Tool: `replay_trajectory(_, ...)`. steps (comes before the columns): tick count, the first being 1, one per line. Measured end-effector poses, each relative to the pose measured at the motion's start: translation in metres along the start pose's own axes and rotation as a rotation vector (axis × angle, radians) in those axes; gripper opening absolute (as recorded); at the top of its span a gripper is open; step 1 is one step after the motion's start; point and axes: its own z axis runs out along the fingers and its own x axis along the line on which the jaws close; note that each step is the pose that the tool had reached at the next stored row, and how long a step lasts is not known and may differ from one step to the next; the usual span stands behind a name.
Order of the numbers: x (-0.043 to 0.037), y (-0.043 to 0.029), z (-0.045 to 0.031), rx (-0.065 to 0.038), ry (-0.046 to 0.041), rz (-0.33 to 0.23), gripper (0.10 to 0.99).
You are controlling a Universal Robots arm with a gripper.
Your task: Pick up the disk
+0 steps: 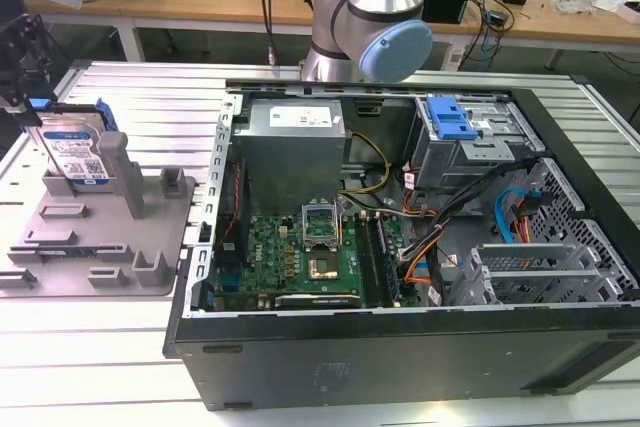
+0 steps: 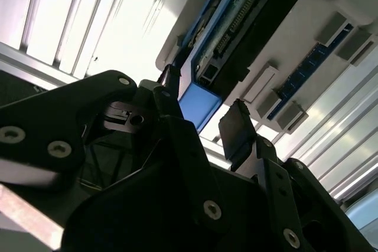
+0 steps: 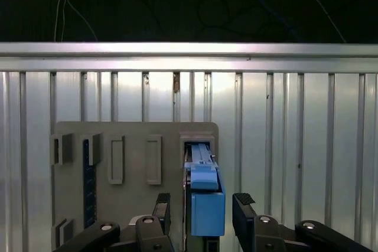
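Found the pincer [image 3: 202,200] released, fingers [image 3: 163,208] either side of the disk [image 3: 208,213], just clear of it; found the disk upright in the grey fixture [image 3: 136,137] on the ribbed tabletop [image 3: 295,146].

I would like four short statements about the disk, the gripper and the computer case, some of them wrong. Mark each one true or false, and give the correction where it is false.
1. The disk stands on edge in the grey fixture. True.
2. The gripper is shut on the disk. False: its fingers are open, one on each side of the disk, with gaps showing.
3. The case lies open, with its board in sight. True.
4. The fixture sits inside the case. False: it rests on the table, on the exterior view's left of the case.
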Motion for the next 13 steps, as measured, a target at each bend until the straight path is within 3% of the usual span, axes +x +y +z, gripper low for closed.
replay_trajectory(13,-0.0002,0.0003,0.0089,0.000,0.0003,-0.022,0.541)
